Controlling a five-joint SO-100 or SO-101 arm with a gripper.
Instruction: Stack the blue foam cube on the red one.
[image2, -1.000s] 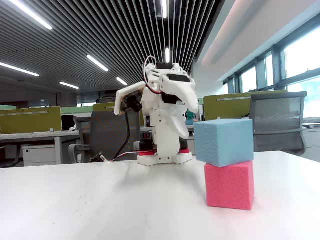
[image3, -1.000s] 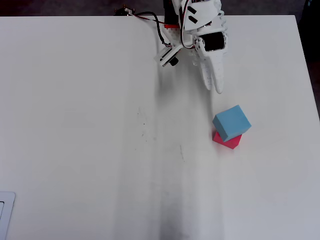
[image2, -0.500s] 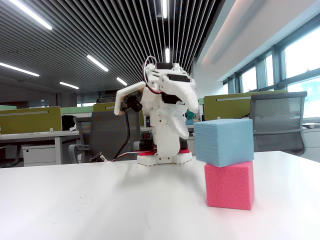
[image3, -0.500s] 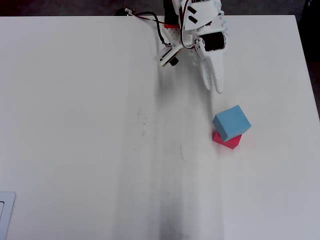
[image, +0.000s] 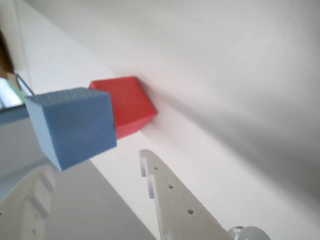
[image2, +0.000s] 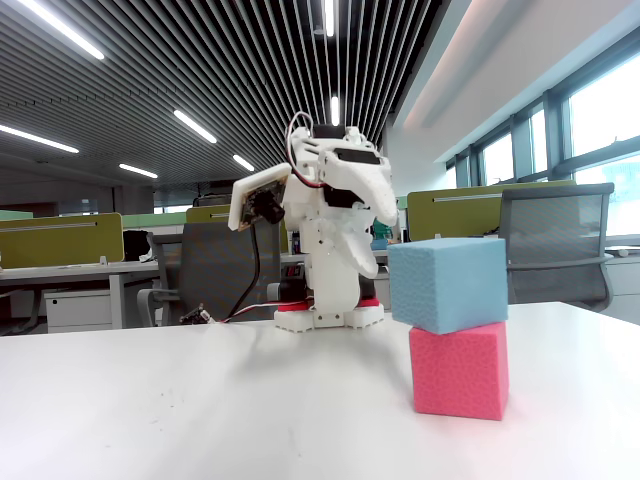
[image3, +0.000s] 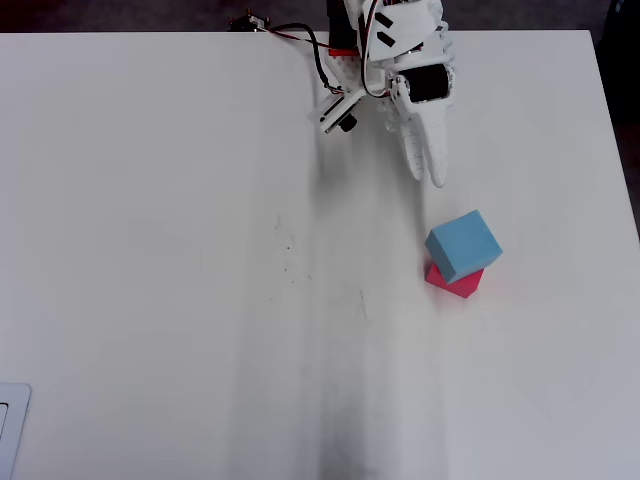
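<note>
Both jaws of the gripper (image: 95, 172) are seen parted and empty in the wrist view, touching nothing. Ahead of them, the blue foam cube (image2: 447, 284) is stacked on the red one (image2: 459, 370), turned slightly askew so a pink corner shows in the overhead view. The white table (image3: 180, 250) around the stack is otherwise bare; office chairs (image2: 556, 240) are seen behind.

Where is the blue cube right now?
The blue foam cube sits on top of the pinkish-red cube, right of centre in the fixed view, with the gripper clear of it.
</note>
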